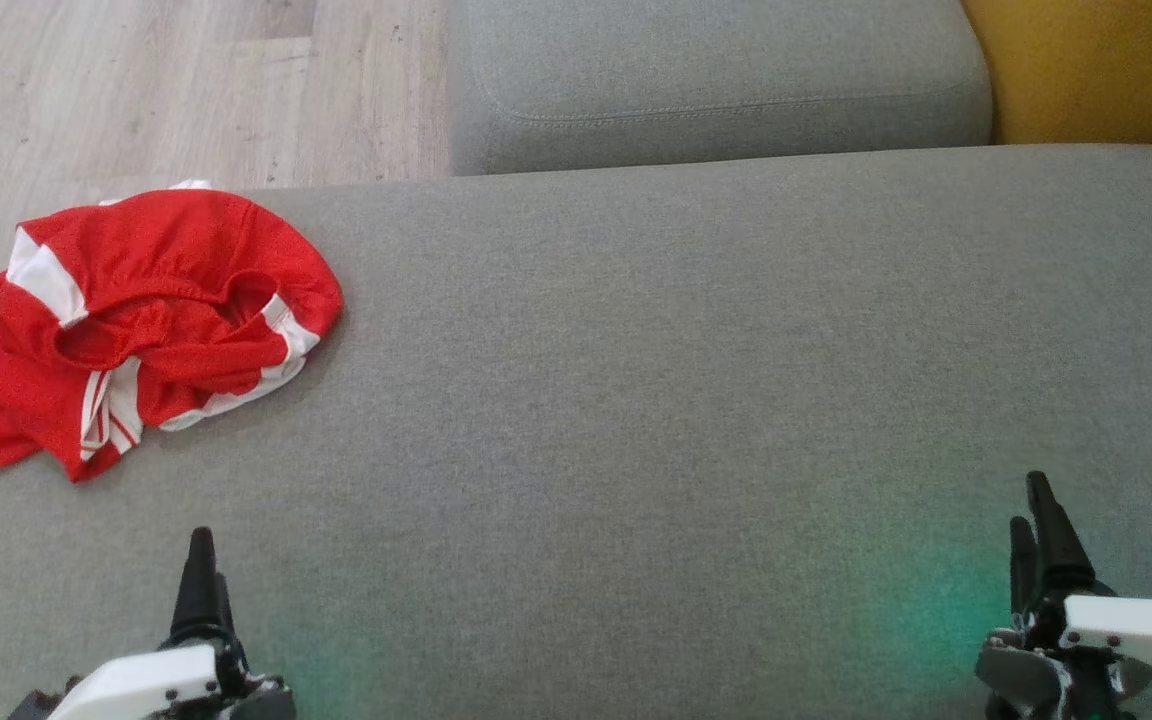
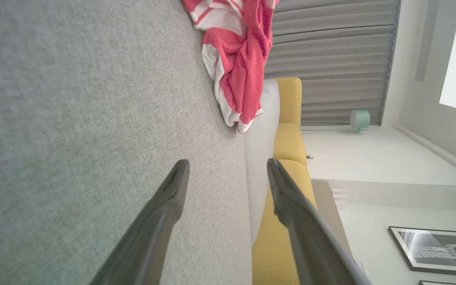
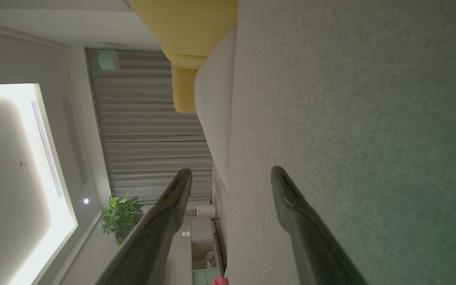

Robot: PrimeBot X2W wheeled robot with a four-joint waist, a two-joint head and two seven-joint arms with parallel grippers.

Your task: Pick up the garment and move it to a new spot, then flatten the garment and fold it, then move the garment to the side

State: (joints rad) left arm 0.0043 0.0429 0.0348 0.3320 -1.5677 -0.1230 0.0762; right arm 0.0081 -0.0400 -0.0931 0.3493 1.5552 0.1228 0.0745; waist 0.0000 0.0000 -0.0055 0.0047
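Note:
The garment [image 1: 136,320], red with white stripes and bands, lies crumpled at the left end of the grey sofa seat [image 1: 696,400], partly over its edge. The left wrist view shows the garment [image 2: 238,59] ahead at the top. My left gripper [image 1: 201,560] rests at the lower left, below the garment and apart from it; its fingers [image 2: 172,190] stand open with nothing between them. My right gripper [image 1: 1036,520] sits at the lower right, far from the garment. Its fingers [image 3: 287,194] are also open and empty.
A second grey cushion [image 1: 716,90] lies behind the seat, with a yellow cushion [image 1: 1096,70] at the top right. Wooden floor [image 1: 136,90] shows beyond the seat's left edge. The wide middle of the seat is bare fabric.

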